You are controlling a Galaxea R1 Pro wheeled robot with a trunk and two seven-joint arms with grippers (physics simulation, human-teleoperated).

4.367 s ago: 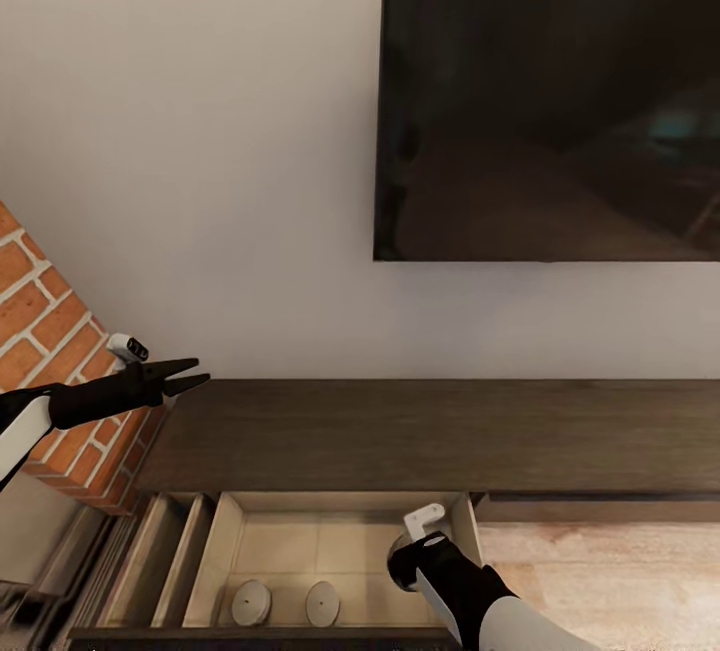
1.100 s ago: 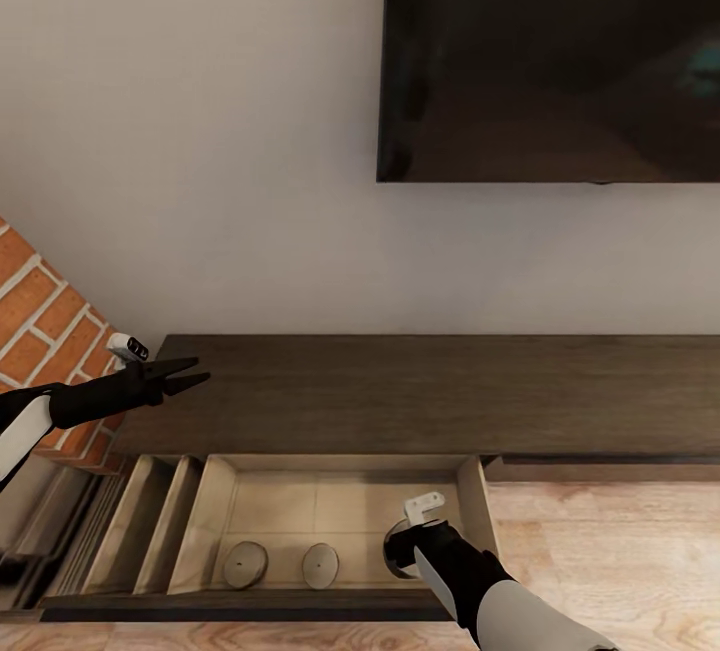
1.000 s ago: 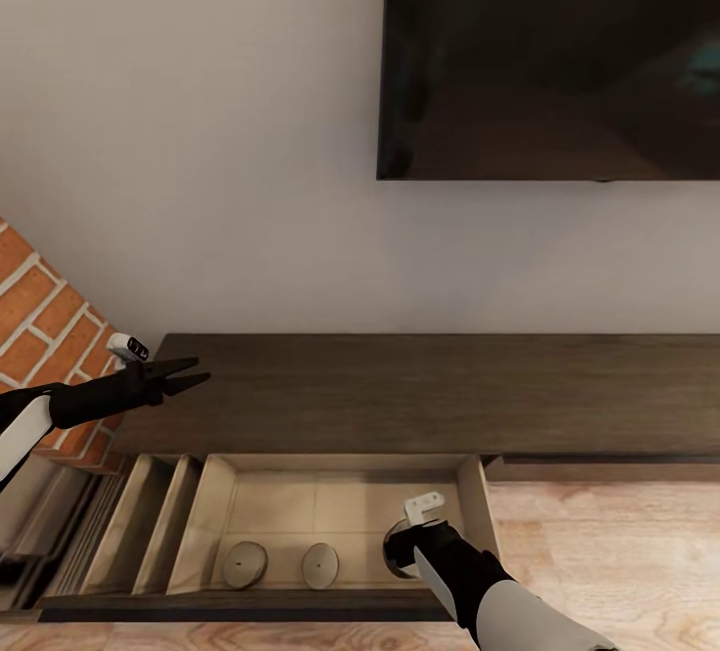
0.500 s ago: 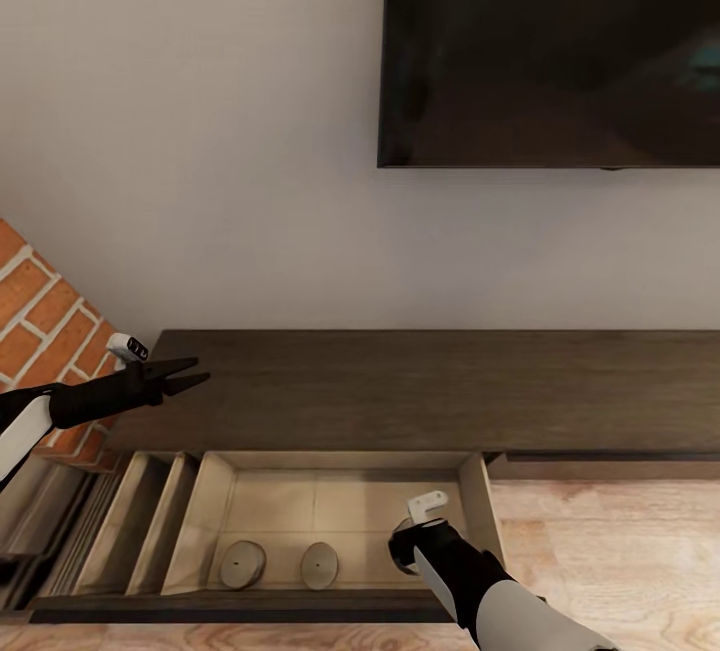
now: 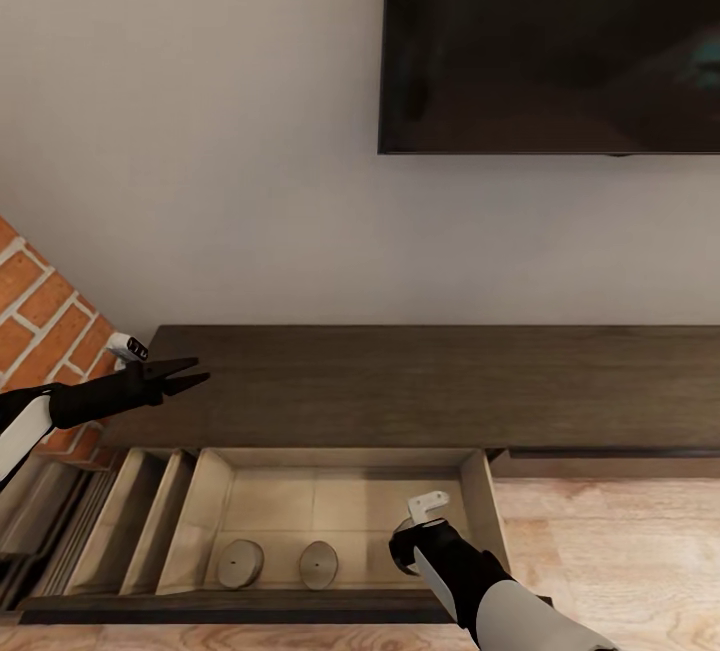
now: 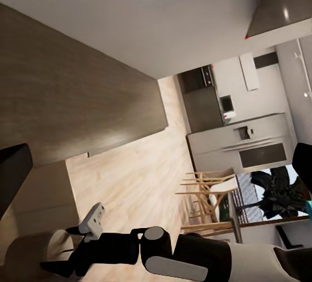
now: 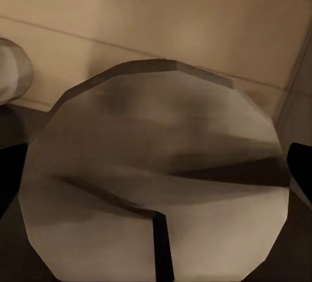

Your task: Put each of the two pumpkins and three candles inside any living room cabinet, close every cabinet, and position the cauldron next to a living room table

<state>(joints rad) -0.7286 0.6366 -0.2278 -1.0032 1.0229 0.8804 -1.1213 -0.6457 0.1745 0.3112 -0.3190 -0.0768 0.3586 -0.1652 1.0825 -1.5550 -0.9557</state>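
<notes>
No writing is legible. The right gripper (image 5: 402, 548), at lower centre, reaches down into the cabinet's (image 5: 420, 386) open drawer (image 5: 330, 506), spread around a candle (image 7: 156, 191). Two more candles (image 5: 240, 564) lie in the drawer. The left gripper (image 5: 185, 375) hovers at left, spread, holding nothing.

Wall TV (image 5: 550, 41), brick fireplace (image 5: 45, 331)

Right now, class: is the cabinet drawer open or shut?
Open. The drawer is pulled out from the cabinet, showing its pale inside with two candles.
</notes>
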